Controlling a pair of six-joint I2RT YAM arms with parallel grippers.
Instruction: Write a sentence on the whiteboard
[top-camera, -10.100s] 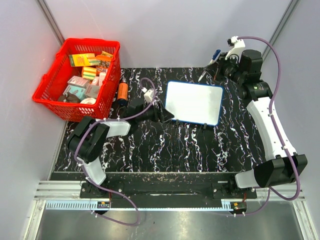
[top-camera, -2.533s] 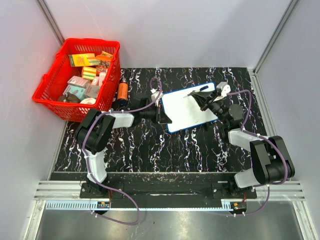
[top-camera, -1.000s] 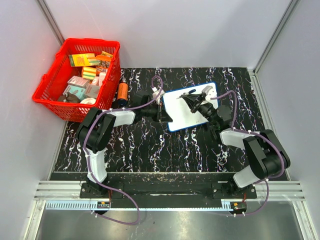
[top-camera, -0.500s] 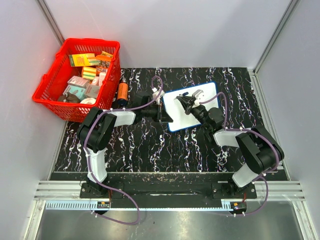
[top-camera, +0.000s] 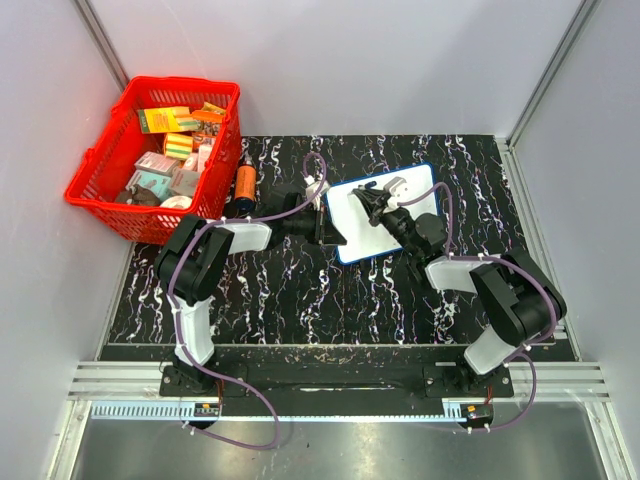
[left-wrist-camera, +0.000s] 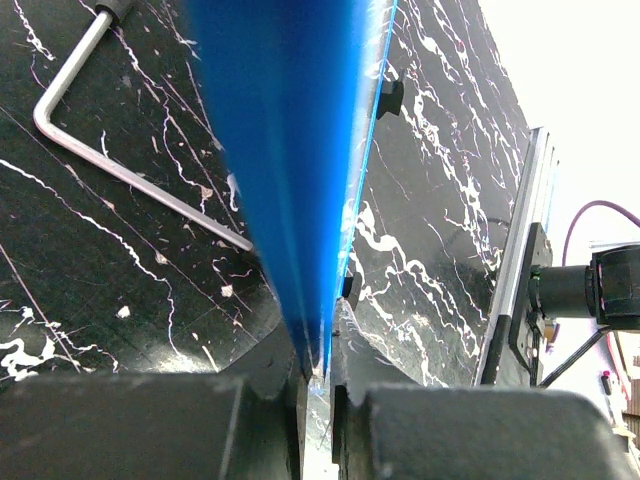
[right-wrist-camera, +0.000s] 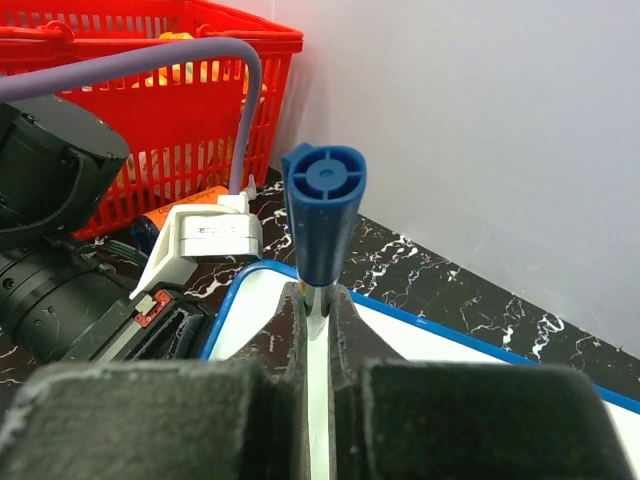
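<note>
The whiteboard (top-camera: 372, 241), white with a thin blue rim, lies tilted on the black marbled table. My left gripper (top-camera: 322, 226) is shut on its left edge; in the left wrist view the blue rim (left-wrist-camera: 290, 150) runs up from between the closed fingers of the left gripper (left-wrist-camera: 320, 360). My right gripper (top-camera: 366, 201) hovers over the board's upper left part, shut on a blue marker (right-wrist-camera: 322, 215) that stands up between the fingers of the right gripper (right-wrist-camera: 317, 300). The whiteboard (right-wrist-camera: 450, 375) spreads white below it. No sentence shows on the visible surface.
A red basket (top-camera: 100, 165) full of small packages stands at the back left. An orange bottle (top-camera: 245, 183) lies beside it. A bent metal stand leg sticks out under the board's edge. Grey walls close in the back and sides.
Ten seconds ago the right arm was raised at the back right. Over the last second the right gripper and marker slid left over the board toward its upper left corner. Since ten seconds ago the left gripper has closed on the board's edge.
</note>
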